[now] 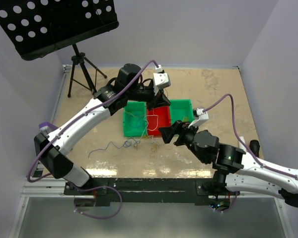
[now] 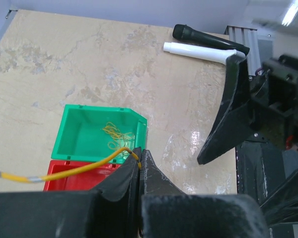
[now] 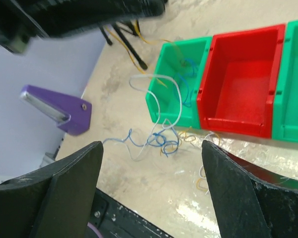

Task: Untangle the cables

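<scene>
A tangle of blue, white and yellow cables (image 1: 133, 144) lies on the table in front of a green bin (image 1: 128, 130); strands run up into that bin (image 3: 156, 96). The tangle also shows in the right wrist view (image 3: 164, 141). My left gripper (image 1: 151, 106) hangs over the red bin (image 1: 164, 125) and is shut on a yellow cable (image 2: 79, 170), pinched at the fingertips (image 2: 139, 151). My right gripper (image 1: 168, 134) is open and empty, high over the table to the right of the tangle, jaws spread wide (image 3: 151, 148).
A second green bin (image 1: 188, 105) right of the red one holds yellow cables (image 2: 116, 134). A music stand (image 1: 54, 25) on a tripod (image 1: 82, 69) stands at back left. A purple block (image 3: 59, 106) sits at the left edge. A black microphone (image 2: 208, 39) and a white tube (image 2: 198, 51) lie at the right.
</scene>
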Motion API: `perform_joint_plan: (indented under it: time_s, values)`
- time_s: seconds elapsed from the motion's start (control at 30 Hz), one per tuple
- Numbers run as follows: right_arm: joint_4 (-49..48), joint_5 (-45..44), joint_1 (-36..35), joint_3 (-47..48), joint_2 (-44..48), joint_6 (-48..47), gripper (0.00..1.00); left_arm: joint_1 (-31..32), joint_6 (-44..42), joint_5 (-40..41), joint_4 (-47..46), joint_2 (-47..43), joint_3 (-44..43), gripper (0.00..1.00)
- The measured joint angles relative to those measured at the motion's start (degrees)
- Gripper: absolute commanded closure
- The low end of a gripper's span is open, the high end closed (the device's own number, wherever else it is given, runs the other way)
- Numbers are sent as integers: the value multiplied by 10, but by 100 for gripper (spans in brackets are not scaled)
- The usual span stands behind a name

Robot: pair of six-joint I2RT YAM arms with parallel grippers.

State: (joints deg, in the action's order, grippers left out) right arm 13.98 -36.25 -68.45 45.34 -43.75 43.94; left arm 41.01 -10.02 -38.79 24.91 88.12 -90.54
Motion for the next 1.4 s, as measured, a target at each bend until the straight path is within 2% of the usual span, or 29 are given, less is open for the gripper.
perform_joint_plan:
  time_s: [0.23,0.4,0.63,0.8,0.87,1.03,1.2,1.33,1.4]
  values:
    - [-112,27,0,-75,-35,-16,8,0,9,-13,2,-9,-2,100]
    - [-181,12,0,-85,-86,-38,8,1,15,-25,13,-9,-14,100]
    - [-256,-32,0,-75,-161,-57,9,15,17,-30,26,-29,-26,100]
    - [-293,-42,0,-60,-212,-57,15,21,24,-34,26,-39,-37,100]
    - [-307,-43,0,-60,-219,-56,21,22,26,-34,25,-40,-39,100]
    - [-332,-41,0,-52,-235,-49,44,22,30,-32,25,-40,-39,100]
    - [-339,-16,0,-57,-245,-14,76,23,27,-22,26,-40,-40,100]
    - [-341,-2,-4,-106,-231,25,100,23,18,-10,25,-40,-52,100]
    - [-336,0,-6,-131,-218,40,100,23,13,-6,25,-40,-58,100]
